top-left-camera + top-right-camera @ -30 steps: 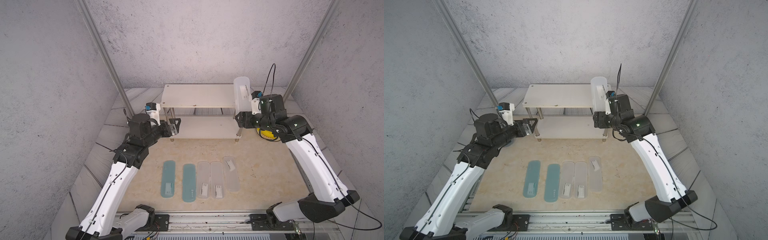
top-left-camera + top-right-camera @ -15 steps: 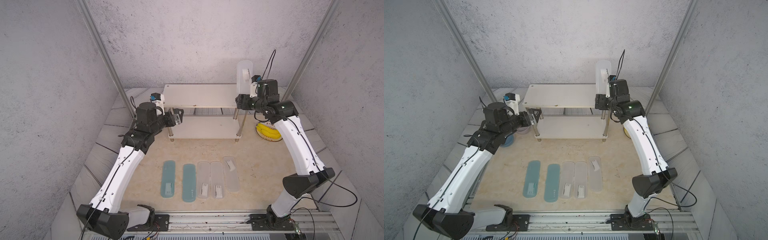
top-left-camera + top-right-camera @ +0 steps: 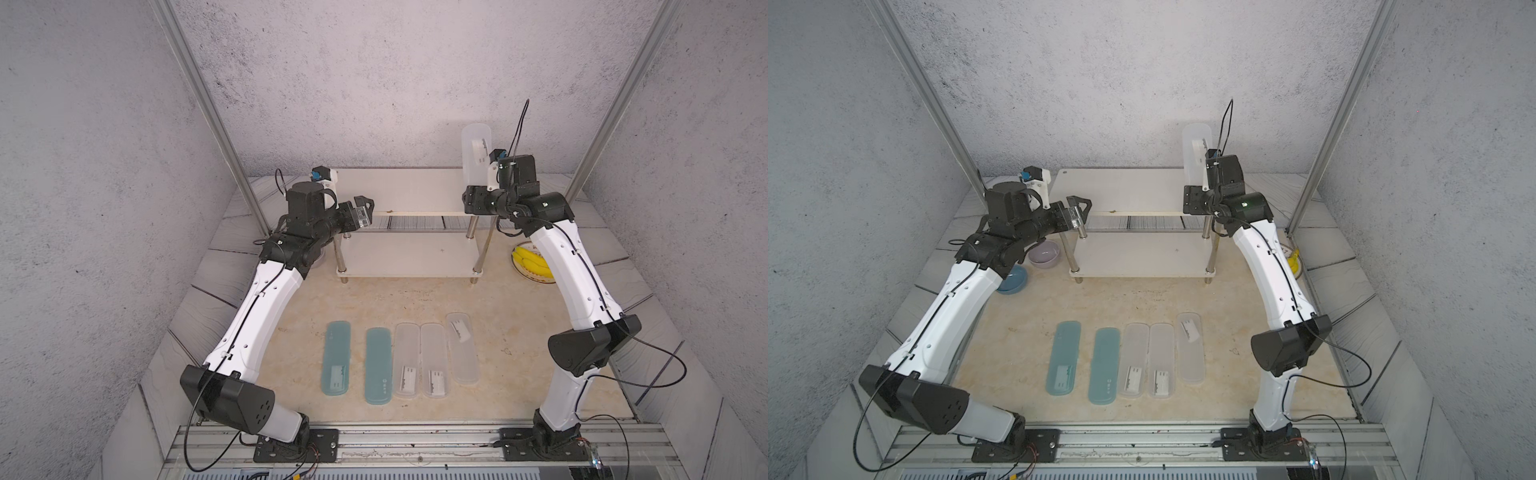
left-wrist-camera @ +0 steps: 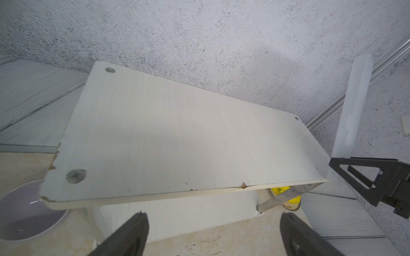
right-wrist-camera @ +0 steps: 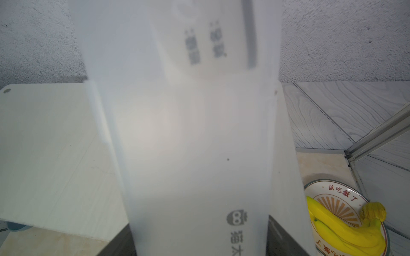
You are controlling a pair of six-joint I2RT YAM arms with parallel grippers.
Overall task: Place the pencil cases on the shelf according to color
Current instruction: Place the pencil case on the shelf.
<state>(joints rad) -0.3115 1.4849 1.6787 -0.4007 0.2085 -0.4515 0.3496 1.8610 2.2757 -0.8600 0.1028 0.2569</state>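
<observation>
The right fingers (image 5: 122, 243) are clamped on the lower end of a frosted clear case (image 3: 476, 156), which stands upright over the right end of the top board of the shelf (image 3: 407, 189); whether its lower end touches the board cannot be told. A white printed card shows in its upper half. The left fingers (image 4: 126, 235) stand spread apart with nothing between them, just beside the top board's front left corner. On the desk (image 3: 415, 299), in front of the shelf, five cases lie flat side by side: two teal cases (image 3: 336, 357) (image 3: 379, 363), then three clear cases (image 3: 407, 359) (image 3: 433, 359) (image 3: 462, 347), most with a small white card inside. A lilac bowl (image 3: 1044, 253) and a blue bowl (image 3: 1015, 279) sit left of the shelf. To its right, a plate (image 5: 332, 195) holds bananas (image 5: 346, 230).
</observation>
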